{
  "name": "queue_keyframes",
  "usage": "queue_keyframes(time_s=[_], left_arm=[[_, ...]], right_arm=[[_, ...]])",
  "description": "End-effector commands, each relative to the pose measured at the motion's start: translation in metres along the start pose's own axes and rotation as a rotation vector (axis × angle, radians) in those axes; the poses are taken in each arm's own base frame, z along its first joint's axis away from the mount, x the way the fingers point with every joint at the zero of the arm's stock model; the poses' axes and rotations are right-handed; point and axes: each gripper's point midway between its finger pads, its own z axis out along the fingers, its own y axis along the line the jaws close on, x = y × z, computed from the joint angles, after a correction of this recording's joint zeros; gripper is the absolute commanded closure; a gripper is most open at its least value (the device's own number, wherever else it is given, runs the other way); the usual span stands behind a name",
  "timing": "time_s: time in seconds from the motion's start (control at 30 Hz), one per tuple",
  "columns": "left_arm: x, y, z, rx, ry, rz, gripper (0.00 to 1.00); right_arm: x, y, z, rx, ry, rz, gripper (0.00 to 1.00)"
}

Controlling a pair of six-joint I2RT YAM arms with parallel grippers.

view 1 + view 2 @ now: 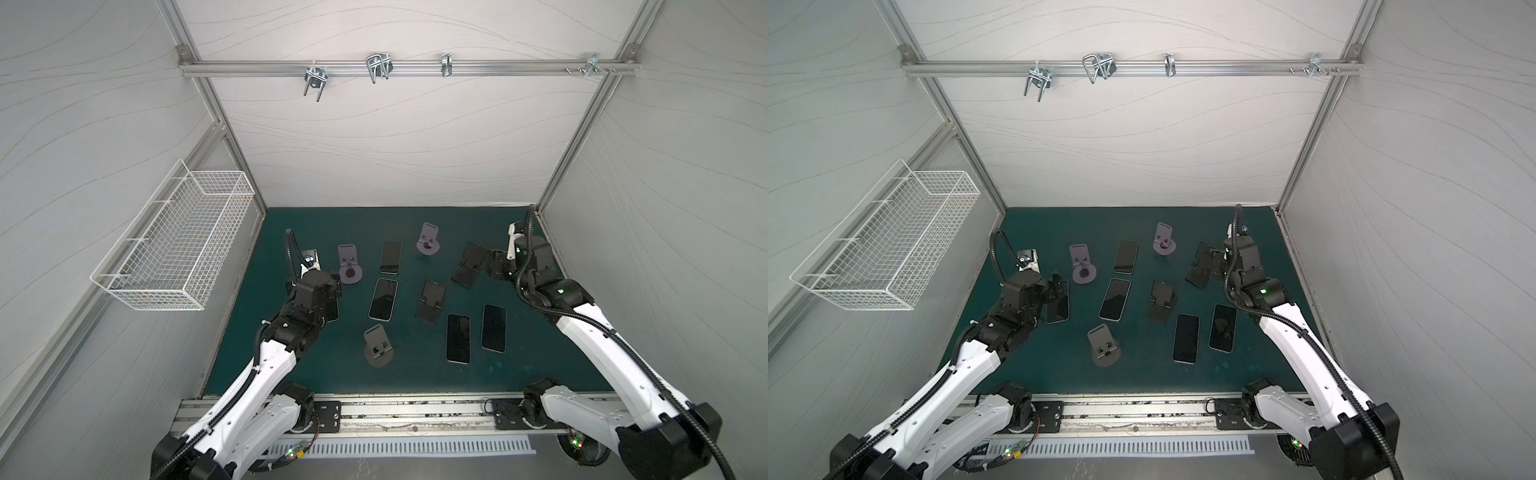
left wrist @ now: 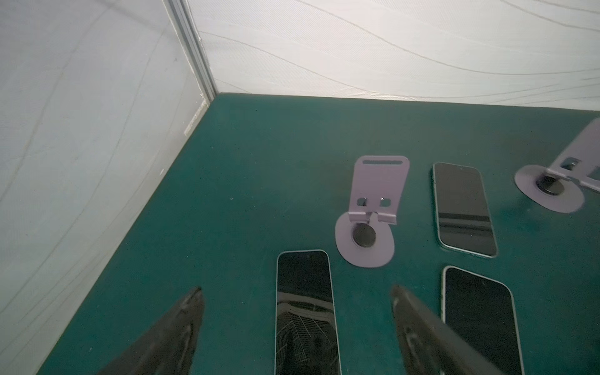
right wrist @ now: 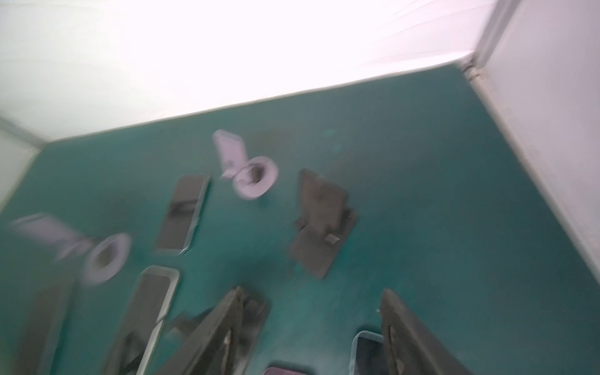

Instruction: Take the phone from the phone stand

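On the green mat, a flat black-screened phone lies between a lilac round-based metal stand on its left and a second lilac stand behind to its right. Before it lies a second phone — a black folding plastic stand just right of that. A third phone and fourth phone lie side by side, front right.

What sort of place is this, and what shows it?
Probably a robot test cell: white panels in an aluminium frame enclose a green mat, and a left arm and right arm stand on a base rail.
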Motion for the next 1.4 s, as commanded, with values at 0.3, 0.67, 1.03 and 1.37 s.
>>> queue_keyframes(time_s=[0.3,0.67,1.03,1.37], left_arm=[[0.008,0.060,0.059,-0.197,-0.047,-0.078,0.08],[0.049,0.068,0.101,-0.154,-0.034,-0.194,0.08],[0.045,0.036,0.110,0.044,-0.154,-0.133,0.08],[0.061,0.021,0.117,0.128,-0.176,-0.097,0.09]], right_arm=[[-0.001,-0.116,0.046,0.356,-0.327,0.026,0.33],[0.034,-0.096,0.095,0.182,-0.336,-0.085,0.33],[0.036,-0.061,0.129,-0.038,-0.324,-0.141,0.30],[0.028,-0.055,0.122,-0.080,-0.341,-0.184,0.30]])
